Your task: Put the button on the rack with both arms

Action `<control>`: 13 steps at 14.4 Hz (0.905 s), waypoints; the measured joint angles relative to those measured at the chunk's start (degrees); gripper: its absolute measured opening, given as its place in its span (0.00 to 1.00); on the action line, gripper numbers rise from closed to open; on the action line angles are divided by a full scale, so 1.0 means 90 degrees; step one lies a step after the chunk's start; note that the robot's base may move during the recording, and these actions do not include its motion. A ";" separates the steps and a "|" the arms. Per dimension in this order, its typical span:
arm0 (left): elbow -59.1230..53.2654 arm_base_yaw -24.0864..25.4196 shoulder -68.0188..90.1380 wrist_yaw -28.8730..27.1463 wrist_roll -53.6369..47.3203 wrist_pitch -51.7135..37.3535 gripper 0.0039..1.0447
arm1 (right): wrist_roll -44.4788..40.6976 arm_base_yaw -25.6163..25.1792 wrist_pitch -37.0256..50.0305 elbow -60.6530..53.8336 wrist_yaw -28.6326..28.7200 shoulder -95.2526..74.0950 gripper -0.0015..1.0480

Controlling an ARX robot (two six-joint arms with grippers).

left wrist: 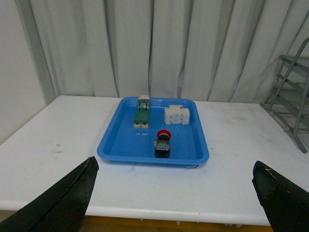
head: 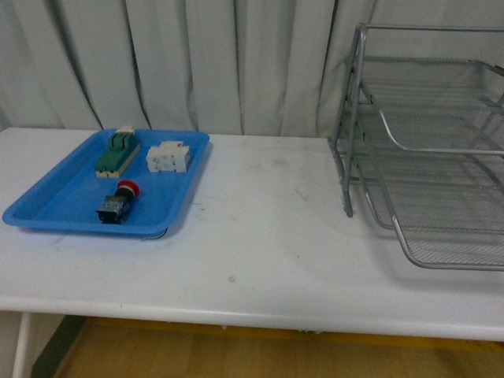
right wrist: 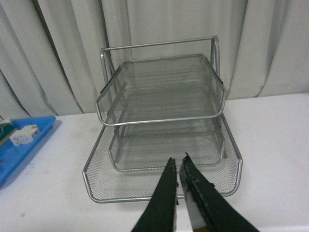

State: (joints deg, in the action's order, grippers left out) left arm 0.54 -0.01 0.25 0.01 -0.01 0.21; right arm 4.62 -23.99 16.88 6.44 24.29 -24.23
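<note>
Button (head: 118,202) location, front view: inside the blue tray (head: 55,201), well apart from the rack (head: 441,150). Left wrist view: my left gripper (left wrist: 174,164) is spread wide, with the button ahead of it in the tray. Right wrist view: my right gripper (right wrist: 178,161) is closed on nothing, facing the rack.

Closed right gripper (right wrist: 177,159) before 2-tier rack (right wrist: 161,119)

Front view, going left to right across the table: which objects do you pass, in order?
button → white blocky part → rack. The green and beige block lines up with the button, so it is left out.
</note>
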 joint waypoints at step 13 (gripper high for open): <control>0.0000 0.0000 0.0000 0.0000 0.0000 -0.0002 0.94 | -0.0498 0.2657 -0.1870 -0.0639 -0.2703 0.2688 0.02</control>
State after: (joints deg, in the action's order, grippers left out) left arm 0.54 -0.01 0.25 0.01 -0.01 0.19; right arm 0.14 -0.08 0.05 0.69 -0.03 -0.03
